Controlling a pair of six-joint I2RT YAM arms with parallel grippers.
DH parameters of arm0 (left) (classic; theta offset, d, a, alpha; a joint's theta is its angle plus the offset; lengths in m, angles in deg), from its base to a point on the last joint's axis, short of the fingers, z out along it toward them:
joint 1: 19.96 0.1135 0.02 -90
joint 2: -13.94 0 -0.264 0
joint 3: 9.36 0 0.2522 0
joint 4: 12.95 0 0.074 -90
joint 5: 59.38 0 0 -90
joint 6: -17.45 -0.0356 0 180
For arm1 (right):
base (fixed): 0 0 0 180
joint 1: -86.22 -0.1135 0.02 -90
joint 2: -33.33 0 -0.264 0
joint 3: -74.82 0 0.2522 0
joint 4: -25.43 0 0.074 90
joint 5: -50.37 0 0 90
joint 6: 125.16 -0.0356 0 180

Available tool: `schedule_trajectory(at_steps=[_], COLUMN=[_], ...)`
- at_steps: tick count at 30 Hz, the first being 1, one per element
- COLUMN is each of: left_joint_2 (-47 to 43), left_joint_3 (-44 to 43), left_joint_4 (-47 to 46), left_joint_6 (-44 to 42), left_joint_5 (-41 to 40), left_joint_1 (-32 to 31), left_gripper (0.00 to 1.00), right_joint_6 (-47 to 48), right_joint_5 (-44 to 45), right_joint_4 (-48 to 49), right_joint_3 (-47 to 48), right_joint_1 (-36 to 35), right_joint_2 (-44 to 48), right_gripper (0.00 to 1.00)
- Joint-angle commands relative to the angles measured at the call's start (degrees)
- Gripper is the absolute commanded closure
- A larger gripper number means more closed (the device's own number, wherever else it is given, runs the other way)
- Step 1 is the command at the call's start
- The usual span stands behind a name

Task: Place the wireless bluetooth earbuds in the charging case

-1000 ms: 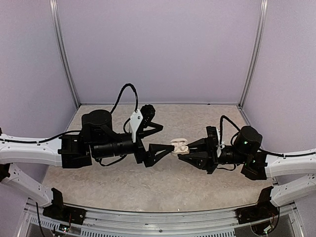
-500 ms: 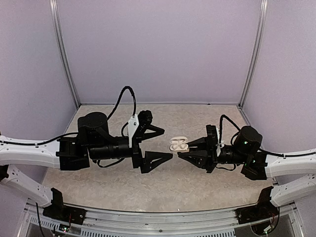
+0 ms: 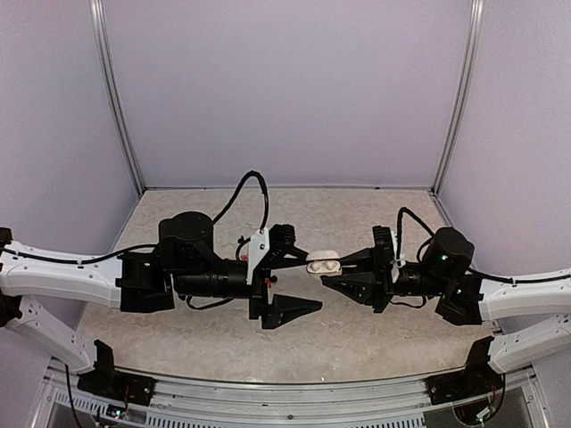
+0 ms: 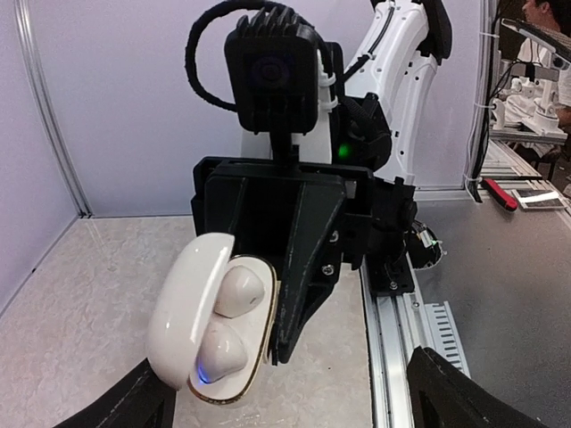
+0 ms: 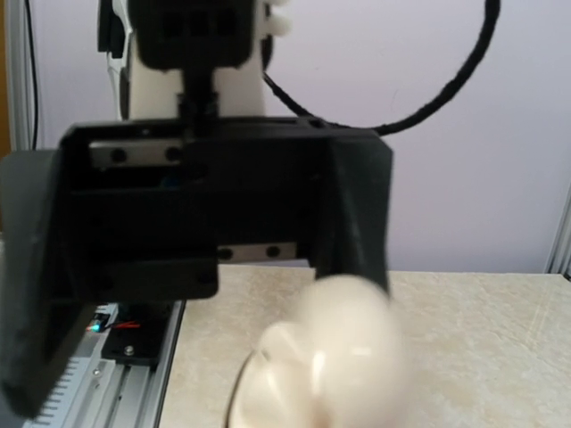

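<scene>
Lilac walls ringed the beige tabletop. Above it, the right end effector clenched the open charging case, white earbuds seated inside. The left end effector gaped beside it; a clumsy nudge on the lid could knock the case loose.

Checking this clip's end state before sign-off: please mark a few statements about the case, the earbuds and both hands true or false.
1. The right hand is shut on the charging case. True.
2. The lid of the case is closed. False: it stands open, showing the inside.
3. Two white earbuds sit inside the case. True.
4. The left hand is clamped on an earbud. False: it is open beside the case and grips nothing.
</scene>
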Motion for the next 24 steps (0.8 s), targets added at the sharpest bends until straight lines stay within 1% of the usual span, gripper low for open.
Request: schedule_trajectory(at_steps=[1, 7, 9, 13, 18, 21, 24], left_joint_2=[-1.9, -2.9, -3.2, -5.0, -6.7, -5.7, -3.5], left_joint_3=[0.0, 0.4, 0.6, 2.9, 6.4, 6.8, 5.9], left_joint_4=[-2.7, -2.1, -1.8, -4.0, -6.3, -6.4, -5.7], left_joint_6=[-3.5, -5.6, -6.3, -8.4, -16.0, -21.6, -25.2], left_joint_5=[1.5, 0.0, -2.0, -10.4, -22.3, -27.2, -29.4], left_joint_1=[-1.5, -2.6, -2.9, -3.0, -3.9, -5.5, -6.9], left_gripper=[0.11, 0.13, 0.14, 0.14, 0.13, 0.13, 0.12], right_joint_6=[-0.7, -0.9, -1.3, -3.4, -8.3, -12.2, -16.3], right_joint_5=[0.9, 1.4, 1.8, 3.4, 3.7, 3.1, 1.0], right_joint_4=[0.3, 0.4, 0.3, -2.0, -7.9, -9.5, -10.1], right_joint_3=[0.8, 0.9, 1.1, 2.1, 4.3, 4.7, 5.1], right_joint_1=[-0.2, -0.2, -0.2, 0.0, 0.8, 1.0, 1.0], right_joint_2=[0.3, -0.3, -0.4, -0.8, -1.2, -1.5, -2.0], right_gripper=[1.0, 1.0, 1.0, 1.0, 1.0, 1.0, 1.0])
